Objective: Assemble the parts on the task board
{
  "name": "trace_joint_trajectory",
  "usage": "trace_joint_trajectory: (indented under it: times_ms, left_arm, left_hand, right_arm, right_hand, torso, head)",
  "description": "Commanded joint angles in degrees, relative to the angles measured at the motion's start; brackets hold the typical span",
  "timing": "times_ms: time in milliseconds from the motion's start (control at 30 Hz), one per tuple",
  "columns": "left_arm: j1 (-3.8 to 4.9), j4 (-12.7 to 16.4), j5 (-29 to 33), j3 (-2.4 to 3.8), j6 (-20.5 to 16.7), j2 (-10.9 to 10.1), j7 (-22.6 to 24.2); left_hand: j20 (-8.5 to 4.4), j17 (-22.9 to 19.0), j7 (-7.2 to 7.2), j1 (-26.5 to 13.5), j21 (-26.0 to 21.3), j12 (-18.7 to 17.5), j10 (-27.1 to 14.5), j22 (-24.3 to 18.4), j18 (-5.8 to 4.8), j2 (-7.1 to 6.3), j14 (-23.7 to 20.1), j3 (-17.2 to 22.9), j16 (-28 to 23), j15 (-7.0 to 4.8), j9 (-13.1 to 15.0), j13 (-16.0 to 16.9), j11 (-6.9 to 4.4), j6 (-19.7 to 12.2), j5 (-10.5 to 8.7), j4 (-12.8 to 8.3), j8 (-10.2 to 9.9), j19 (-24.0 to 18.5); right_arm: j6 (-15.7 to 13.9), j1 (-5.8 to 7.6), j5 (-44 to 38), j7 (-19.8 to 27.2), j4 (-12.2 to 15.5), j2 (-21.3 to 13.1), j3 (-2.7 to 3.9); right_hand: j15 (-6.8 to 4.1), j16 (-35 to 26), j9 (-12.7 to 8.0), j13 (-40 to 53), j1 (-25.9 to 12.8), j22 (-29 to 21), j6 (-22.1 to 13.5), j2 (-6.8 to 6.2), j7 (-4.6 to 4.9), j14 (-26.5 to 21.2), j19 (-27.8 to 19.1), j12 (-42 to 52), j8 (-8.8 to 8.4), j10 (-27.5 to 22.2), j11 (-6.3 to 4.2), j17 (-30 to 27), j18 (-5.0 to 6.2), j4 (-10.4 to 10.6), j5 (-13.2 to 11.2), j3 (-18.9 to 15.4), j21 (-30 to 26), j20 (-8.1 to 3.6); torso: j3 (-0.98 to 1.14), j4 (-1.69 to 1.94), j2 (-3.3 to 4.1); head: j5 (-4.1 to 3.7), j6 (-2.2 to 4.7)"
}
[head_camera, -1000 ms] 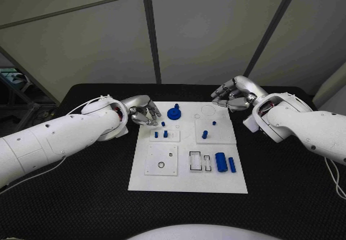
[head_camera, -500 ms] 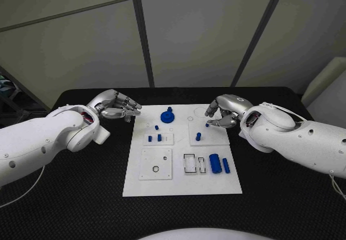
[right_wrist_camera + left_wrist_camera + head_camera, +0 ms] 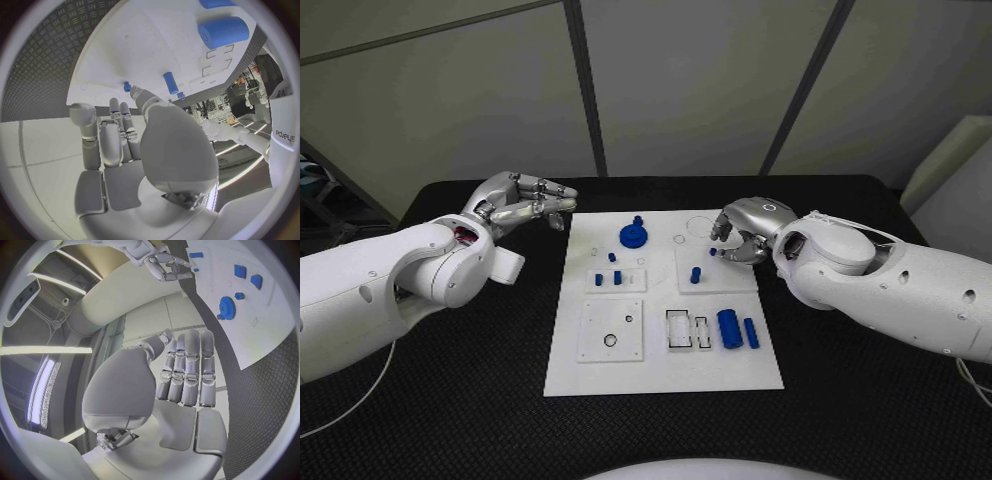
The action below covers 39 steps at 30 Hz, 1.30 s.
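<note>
The white task board [image 3: 661,365] lies in the middle of the black table. On its far part stands a blue gear [image 3: 633,235] [image 3: 226,306], with small blue pegs [image 3: 607,274] just nearer and two pegs to their right. A thick blue cylinder [image 3: 728,326] [image 3: 223,31] and a thin blue bar [image 3: 751,333] lie at the near right. My left hand [image 3: 524,205] [image 3: 181,385] hovers off the board's far left corner, fingers extended, holding nothing. My right hand [image 3: 737,230] [image 3: 119,145] hangs over the board's far right part, also holding nothing.
Empty slots, a round hole [image 3: 609,340] and rectangular cut-outs [image 3: 678,329], sit in the board's near half. Black table surface [image 3: 459,400] surrounds the board on all sides. A grey panelled wall stands behind the table.
The camera has shifted. My left hand has drawn away from the board's left edge, outward and back. My right hand has come down and inward over the board's far right corner.
</note>
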Motion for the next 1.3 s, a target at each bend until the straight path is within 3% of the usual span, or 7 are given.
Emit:
trace_joint_trajectory:
  times_ms: [33, 500, 1300]
  left_arm:
    - [0.04, 0.4, 4.3, 0.06, -1.5, 0.0, 3.1]
    - [-0.04, 0.6, 4.8, 0.06, -1.3, 0.1, 3.3]
    - [-0.07, 0.3, 4.8, 0.06, -1.0, 0.7, 2.8]
  left_hand:
    - [-0.41, -0.1, 0.03, -0.2, -0.4, 0.2, 0.2, -0.1, -0.96, 0.21, -0.1, -0.1, -0.3, -0.23, -0.1, 0.1, -0.05, 0.2, 0.12, -0.2, 0.2, -0.1]
    - [-0.4, -0.3, 0.14, -0.1, -0.7, 0.2, 0.0, -0.2, -0.98, 0.34, -0.2, -0.1, -0.4, -0.17, -0.1, 0.0, 0.04, 0.3, 0.13, -0.3, 0.1, -0.2]
    - [-0.32, -0.4, 0.54, 0.3, -0.8, 0.0, -1.0, -0.1, -0.99, 0.92, 0.3, -0.1, 0.1, 0.0, -0.3, -0.1, 0.42, 0.3, 0.12, -0.9, 0.0, 0.3]
  right_arm:
    - [1.6, 0.02, -2.2, -0.8, -0.6, 0.5, -0.05]
    - [1.3, -0.69, -2.0, 0.7, -1.6, 1.8, -0.14]
    - [3.3, -0.75, -1.2, 1.7, -2.5, 3.0, -0.15]
  right_hand:
    - [-0.01, 0.4, 0.0, -0.1, 0.3, 0.4, -0.1, -0.2, -0.08, 3.5, 0.5, -0.1, -0.26, -0.4, -0.05, 0.3, -0.82, -0.2, -0.2, 0.4, 0.5, 0.13]
    - [-0.5, 1.8, 0.4, -0.4, 2.4, 3.7, 2.9, 1.98, -0.49, 3.6, 1.2, 1.0, 0.17, 2.3, -0.74, 1.3, -1.21, -1.9, -1.8, 4.2, 3.2, -0.18]
    - [-0.83, 2.0, 0.4, -0.5, 2.9, 6.4, 4.7, 2.73, -0.61, 3.5, 1.9, 0.8, 0.14, 4.0, -1.04, 1.0, -1.6, -3.8, -1.8, 6.5, 5.4, -0.55]
  torso:
    - [0.02, 0.06, 0.05]
    - [-0.03, 0.08, 0.0]
    - [-0.02, -0.01, 0.03]
  head:
    - [-0.05, -0.09]
    - [0.49, -0.49]
    - [0.74, -0.82]
